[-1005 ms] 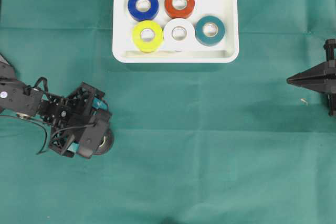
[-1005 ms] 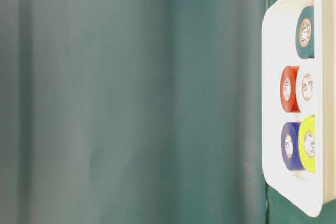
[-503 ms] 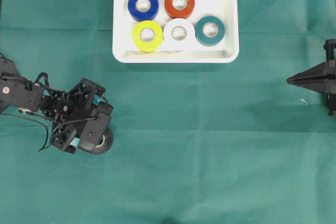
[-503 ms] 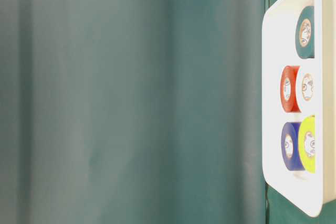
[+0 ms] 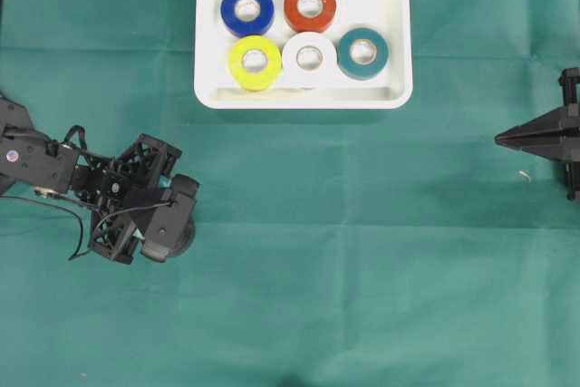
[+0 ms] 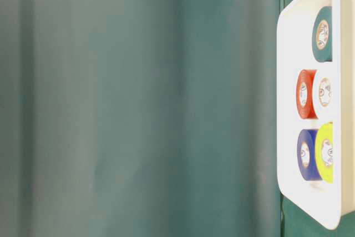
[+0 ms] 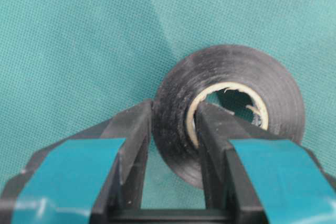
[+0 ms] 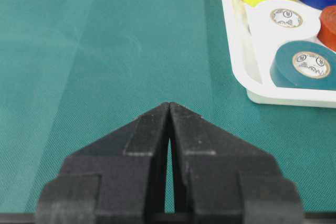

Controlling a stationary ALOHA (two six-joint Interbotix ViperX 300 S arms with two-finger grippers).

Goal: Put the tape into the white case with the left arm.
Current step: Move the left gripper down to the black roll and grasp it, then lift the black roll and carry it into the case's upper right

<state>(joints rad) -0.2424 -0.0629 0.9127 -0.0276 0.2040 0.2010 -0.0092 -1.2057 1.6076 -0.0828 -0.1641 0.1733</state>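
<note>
A black tape roll (image 7: 226,64) lies on the green cloth at the left, mostly hidden under the gripper in the overhead view, where only its edge (image 5: 185,242) shows. My left gripper (image 7: 173,116) is shut on the roll's wall, one finger outside it and the other inside the cardboard core; overhead, the left gripper (image 5: 172,224) sits well below and left of the white case. The white case (image 5: 207,6) stands at the top centre and holds several coloured rolls. My right gripper (image 5: 500,140) rests shut at the right edge, its tip (image 8: 169,106) on nothing.
In the case lie blue (image 5: 247,9), red (image 5: 310,5), yellow (image 5: 255,62), white (image 5: 309,58) and teal (image 5: 363,52) rolls; its back right corner is bare. The table-level view shows the case rim (image 6: 285,109) and green cloth. A thin black cable (image 5: 77,242) loops beside the left arm.
The left gripper's fingers have closed on the black tape roll's wall. The gripper also shifted slightly upward over the roll. The right arm has not moved.
</note>
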